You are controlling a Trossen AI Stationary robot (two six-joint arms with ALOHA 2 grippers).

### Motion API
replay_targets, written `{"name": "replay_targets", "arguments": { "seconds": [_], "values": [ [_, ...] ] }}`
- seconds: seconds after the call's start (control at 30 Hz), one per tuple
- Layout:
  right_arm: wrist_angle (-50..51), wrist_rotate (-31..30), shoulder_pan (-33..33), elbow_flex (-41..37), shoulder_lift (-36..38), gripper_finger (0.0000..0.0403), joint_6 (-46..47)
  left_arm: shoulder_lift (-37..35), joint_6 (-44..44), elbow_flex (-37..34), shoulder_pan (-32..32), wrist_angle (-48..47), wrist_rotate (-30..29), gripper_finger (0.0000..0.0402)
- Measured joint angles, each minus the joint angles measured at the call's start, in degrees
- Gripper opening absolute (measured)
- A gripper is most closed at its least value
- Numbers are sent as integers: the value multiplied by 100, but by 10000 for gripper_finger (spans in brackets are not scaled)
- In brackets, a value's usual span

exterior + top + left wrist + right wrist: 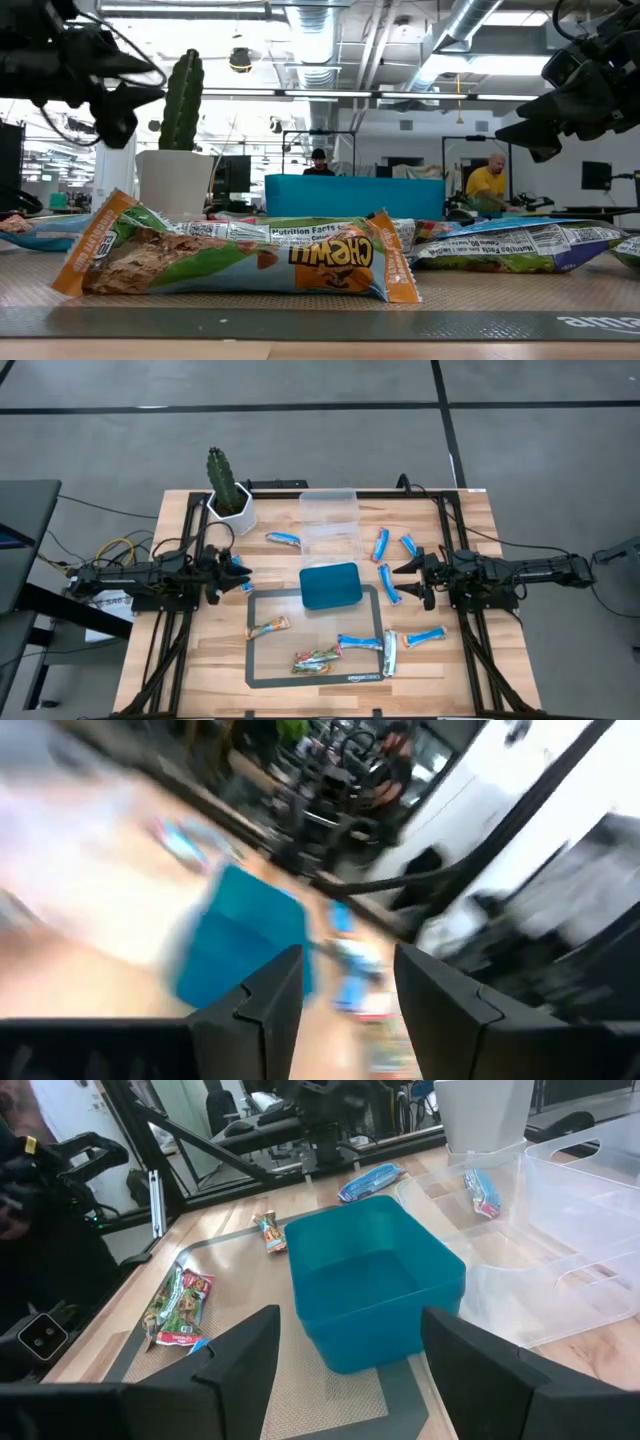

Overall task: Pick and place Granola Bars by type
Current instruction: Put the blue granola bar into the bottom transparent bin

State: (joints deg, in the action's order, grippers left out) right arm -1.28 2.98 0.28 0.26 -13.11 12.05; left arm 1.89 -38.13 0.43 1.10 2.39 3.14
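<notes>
1. Left gripper [243, 572] hovers left of the teal tray [330, 585], fingers spread, seemingly holding nothing.
2. Right gripper [404, 574] hovers right, fingers spread, empty.
3. Granola bars [316, 659] lie scattered around the tray.

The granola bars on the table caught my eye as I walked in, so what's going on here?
Nothing is being held right now. The left gripper and right gripper both hover open over the table on either side of the empty teal tray, with a clear container behind it. The granola bars lie scattered: blue ones mostly near the right arm, a tan one and green multicoloured ones on the mat.
</notes>
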Motion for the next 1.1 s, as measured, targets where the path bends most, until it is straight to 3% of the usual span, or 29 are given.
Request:
{"name": "replay_targets", "arguments": {
  "seconds": [0.07,0.17,0.57,0.7,0.93,1.1],
  "values": [
    [1,2,0,1,-1,235,0,0,-841,26,-1,-27,145,150],
    [2,2,0,0,1,235,0,0,-1441,46,-2,-113,40,150],
    [1,1,2,2,-1,235,0,241,-1586,134,0,-351,-678,150],
    [0,2,0,0,1,235,0,946,-1531,542,-2,-1000,-843,150],
    [0,2,0,2,1,235,0,2600,-672,1885,-2,-2100,-1289,150],
    [0,2,0,2,1,235,0,3896,-317,2959,0,-3576,-1302,150]
  ]
}}
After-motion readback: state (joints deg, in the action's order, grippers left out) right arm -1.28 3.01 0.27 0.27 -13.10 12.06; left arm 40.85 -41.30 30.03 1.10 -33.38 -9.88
